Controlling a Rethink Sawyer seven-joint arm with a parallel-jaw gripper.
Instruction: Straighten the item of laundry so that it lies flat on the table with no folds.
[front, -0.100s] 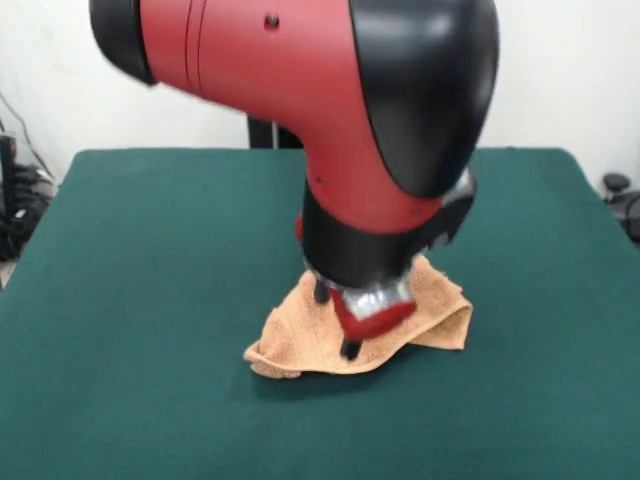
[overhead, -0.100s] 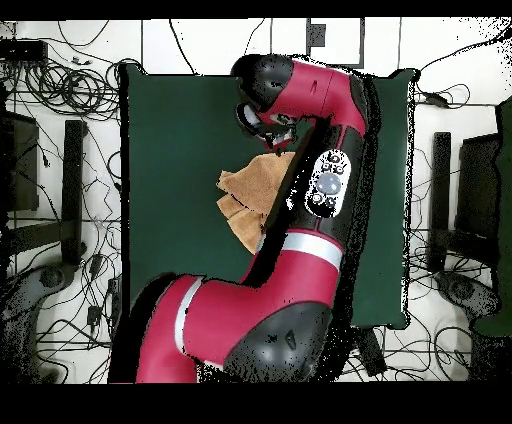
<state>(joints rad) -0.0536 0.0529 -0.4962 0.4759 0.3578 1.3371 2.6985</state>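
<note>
Clearly, our table (front, -0.100s: 120, 300) was the biggest thing, a wide dark green top. Our red and black arm (front, -0.100s: 330, 100) came down over its middle. Under the wrist lay the towel (front, -0.100s: 300, 340), orange-tan, crumpled and doubled over itself, with a raised fold at about three o'clock and a curled corner at about seven o'clock in the front view. Our gripper (front, -0.100s: 345, 325) sat low on the cloth's middle; it was open and grasped nothing. We judged the towel light, soft and limp, not slippery on felt. A free corner or the outer edge looked the best hold.
</note>
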